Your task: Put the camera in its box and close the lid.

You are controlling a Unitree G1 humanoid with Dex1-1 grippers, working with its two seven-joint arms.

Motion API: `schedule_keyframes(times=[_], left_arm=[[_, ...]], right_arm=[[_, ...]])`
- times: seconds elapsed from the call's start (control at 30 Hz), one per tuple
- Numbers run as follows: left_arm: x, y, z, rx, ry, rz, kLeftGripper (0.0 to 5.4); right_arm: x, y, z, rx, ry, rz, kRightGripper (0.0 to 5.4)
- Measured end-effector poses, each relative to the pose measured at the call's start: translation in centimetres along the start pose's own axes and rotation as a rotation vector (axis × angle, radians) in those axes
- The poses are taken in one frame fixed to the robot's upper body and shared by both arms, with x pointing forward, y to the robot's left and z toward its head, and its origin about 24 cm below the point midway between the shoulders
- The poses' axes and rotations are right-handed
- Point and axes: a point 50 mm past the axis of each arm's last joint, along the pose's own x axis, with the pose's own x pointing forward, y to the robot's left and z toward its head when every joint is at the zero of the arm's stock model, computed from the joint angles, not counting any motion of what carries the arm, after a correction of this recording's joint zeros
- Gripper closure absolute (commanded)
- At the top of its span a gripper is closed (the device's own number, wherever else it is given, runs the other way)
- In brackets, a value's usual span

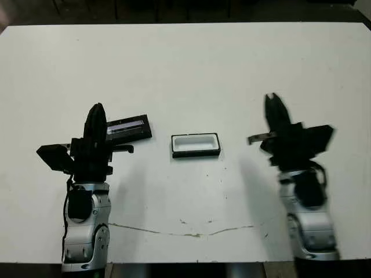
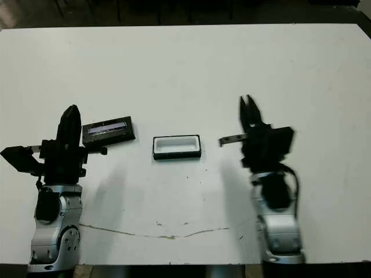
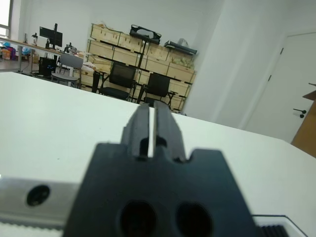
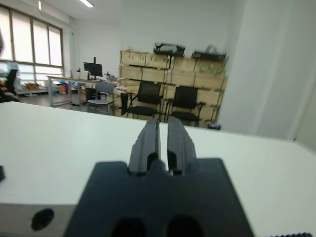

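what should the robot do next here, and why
Probably move the right gripper aside to search for the camera. The box sits open, showing only white lining, and the lid lies off to its side. No camera shows in any view, and neither this nor the left gripper holds anything. The right arm hides some table.

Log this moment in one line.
box open, empty | lid left of it | camera not visible | left gripper, right gripper shut, empty

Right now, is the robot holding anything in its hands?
No. The left gripper and the right gripper are both nearly closed with nothing between their fingers. The box and lid lie untouched.
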Motion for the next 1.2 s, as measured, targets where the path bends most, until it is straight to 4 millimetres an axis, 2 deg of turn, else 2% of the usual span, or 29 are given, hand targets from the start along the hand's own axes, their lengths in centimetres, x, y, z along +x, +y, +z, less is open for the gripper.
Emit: schedule_keyframes(times=[0.2, 0.3, 0.47, 0.6, 0.9, 1.2], left_arm=[[-0.1, -0.1, 0.0, -0.006, 0.008, 0.003, 5.39], [-0.1, -0.1, 0.1, -0.006, 0.008, 0.004, 5.39], [-0.1, 0.0, 0.1, -0.001, 0.007, 0.005, 5.39], [-0.1, 0.0, 0.1, 0.001, 0.006, 0.007, 5.39], [-0.2, 0.1, 0.1, 0.008, 0.003, 0.015, 5.39], [-0.3, 0.2, 0.1, 0.01, 0.004, 0.02, 5.39]], right_arm=[[-0.1, -5.5, 1.6, -0.089, 0.033, 0.02, 5.4], [0.1, -8.0, 1.6, -0.11, 0.094, 0.024, 5.4], [0.9, -10.6, 1.1, -0.188, 0.205, 0.053, 5.4], [1.6, -10.9, 0.3, -0.283, 0.307, 0.117, 5.4], [3.2, -10.6, -1.9, -0.309, 0.552, 0.289, 5.4], [2.7, -10.4, -3.8, -0.396, 0.719, 0.488, 5.4]])
